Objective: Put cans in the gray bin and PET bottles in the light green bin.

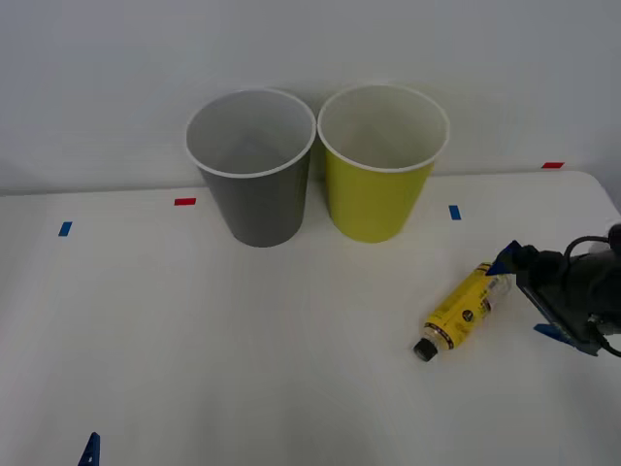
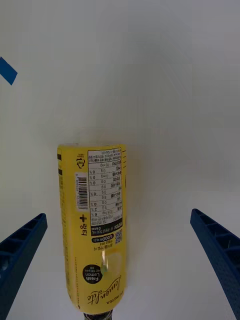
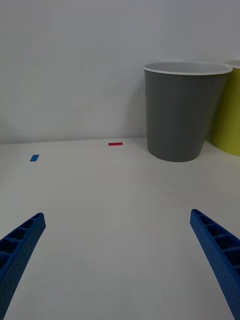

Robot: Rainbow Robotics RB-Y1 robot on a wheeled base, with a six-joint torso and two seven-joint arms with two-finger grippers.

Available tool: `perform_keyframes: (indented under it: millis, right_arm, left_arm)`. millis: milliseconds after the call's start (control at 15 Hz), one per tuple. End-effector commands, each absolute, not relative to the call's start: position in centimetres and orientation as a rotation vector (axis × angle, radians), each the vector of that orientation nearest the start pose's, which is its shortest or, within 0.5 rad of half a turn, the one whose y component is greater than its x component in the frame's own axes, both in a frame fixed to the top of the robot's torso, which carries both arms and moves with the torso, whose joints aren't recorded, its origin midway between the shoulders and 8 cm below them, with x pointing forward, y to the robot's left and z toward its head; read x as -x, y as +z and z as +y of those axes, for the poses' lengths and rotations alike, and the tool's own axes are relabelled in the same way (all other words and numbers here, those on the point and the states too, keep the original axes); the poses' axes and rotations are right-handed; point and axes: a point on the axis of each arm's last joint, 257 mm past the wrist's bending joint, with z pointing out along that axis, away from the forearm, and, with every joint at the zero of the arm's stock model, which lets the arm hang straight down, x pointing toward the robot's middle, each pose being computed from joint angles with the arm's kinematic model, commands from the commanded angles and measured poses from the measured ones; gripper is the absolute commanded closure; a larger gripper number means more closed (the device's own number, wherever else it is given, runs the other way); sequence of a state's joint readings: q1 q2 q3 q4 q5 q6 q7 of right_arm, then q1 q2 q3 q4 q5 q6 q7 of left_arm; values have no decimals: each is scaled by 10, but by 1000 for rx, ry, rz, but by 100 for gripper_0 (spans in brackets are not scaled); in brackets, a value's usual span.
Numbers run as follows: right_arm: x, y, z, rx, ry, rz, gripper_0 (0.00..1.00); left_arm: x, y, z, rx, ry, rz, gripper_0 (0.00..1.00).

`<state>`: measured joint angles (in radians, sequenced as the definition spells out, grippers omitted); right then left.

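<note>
Front view: bare white table (image 1: pixel 243 340) is seen wide open at left and centre. PET bottle (image 1: pixel 458 311), yellow label, black cap, is laid flat near the right edge, below spread fingers of right gripper (image 1: pixel 529 291), ungrasped. Gray bin (image 1: pixel 254 170) and light green bin (image 1: pixel 381 165) are stood touching at the back. Left gripper (image 3: pixel 120 260) is held released raised at left.

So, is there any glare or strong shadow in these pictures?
Front view: even light, faint shadow under the small yellow-labelled plastic bottle near the right hand. Right wrist view: a small glare streak on its label. Left wrist view: soft shadow at the dark gray round plastic bin's base.
</note>
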<state>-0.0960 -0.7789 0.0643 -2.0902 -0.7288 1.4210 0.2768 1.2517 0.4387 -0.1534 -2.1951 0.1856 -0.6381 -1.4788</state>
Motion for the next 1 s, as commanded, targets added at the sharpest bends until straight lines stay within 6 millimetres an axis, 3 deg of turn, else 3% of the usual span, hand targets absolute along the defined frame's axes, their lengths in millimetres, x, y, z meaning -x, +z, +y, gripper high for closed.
perform_keyframes:
  millis: [67, 467, 667, 1000]
  right_arm:
    - [-425, -265, -286, -1097, 420, 2498, 0]
    - [-449, -264, -271, -1223, 458, 2546, 0]
    - [-455, -276, -272, -1204, 373, 2605, 0]
    - [-459, -276, -264, -1135, 349, 2671, 0]
  left_arm:
    - [-190, -205, 290, -7, -22, 1588, 0]
    - [-190, -205, 290, -7, -22, 1588, 0]
    - [-190, -205, 290, -7, -22, 1588, 0]
    - [-190, -205, 290, -7, -22, 1588, 0]
